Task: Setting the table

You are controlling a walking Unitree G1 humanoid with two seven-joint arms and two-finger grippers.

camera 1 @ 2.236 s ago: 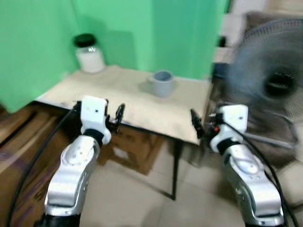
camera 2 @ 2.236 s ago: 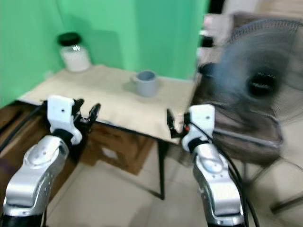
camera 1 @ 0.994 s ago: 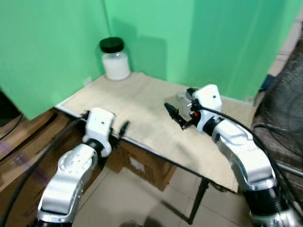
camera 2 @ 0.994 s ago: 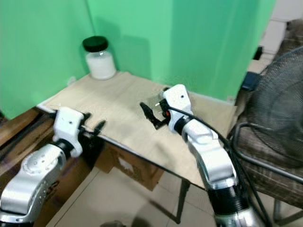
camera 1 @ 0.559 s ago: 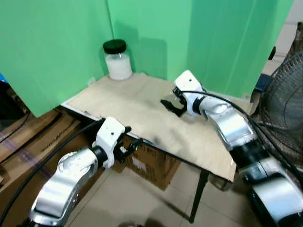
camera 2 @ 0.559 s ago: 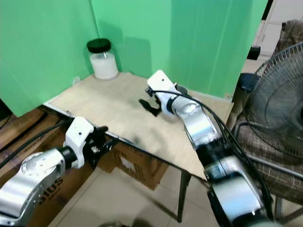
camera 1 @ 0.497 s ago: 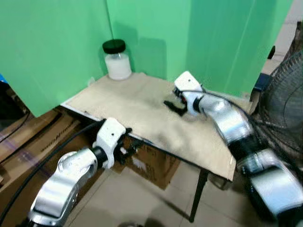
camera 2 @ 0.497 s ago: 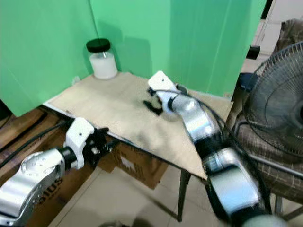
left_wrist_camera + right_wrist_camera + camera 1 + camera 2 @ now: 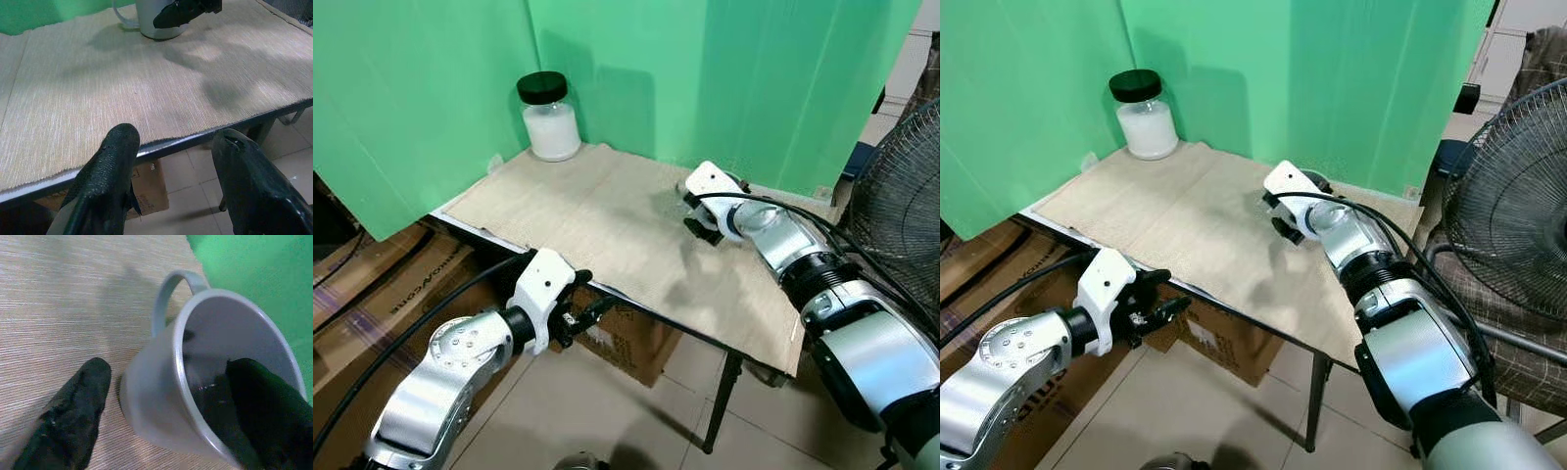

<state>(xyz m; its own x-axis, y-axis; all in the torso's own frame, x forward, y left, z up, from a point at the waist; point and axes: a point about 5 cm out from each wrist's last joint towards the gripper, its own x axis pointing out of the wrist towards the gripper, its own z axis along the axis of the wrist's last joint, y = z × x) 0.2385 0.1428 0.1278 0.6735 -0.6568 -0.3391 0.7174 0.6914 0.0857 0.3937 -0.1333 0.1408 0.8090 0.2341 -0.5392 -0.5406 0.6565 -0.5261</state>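
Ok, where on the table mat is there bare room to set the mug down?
The broad middle of the mat is bare, from the jar in the far left corner across to the mug. The near strip along the table edge above the left gripper is bare too. It is crowded at the far right, where the right gripper straddles the mug's wall.

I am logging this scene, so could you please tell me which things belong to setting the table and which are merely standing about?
Belonging to the job:
grey mug
right gripper, one finger inside the mug, one outside
table

Standing about:
white jar
fan
cardboard boxes
left gripper, idle
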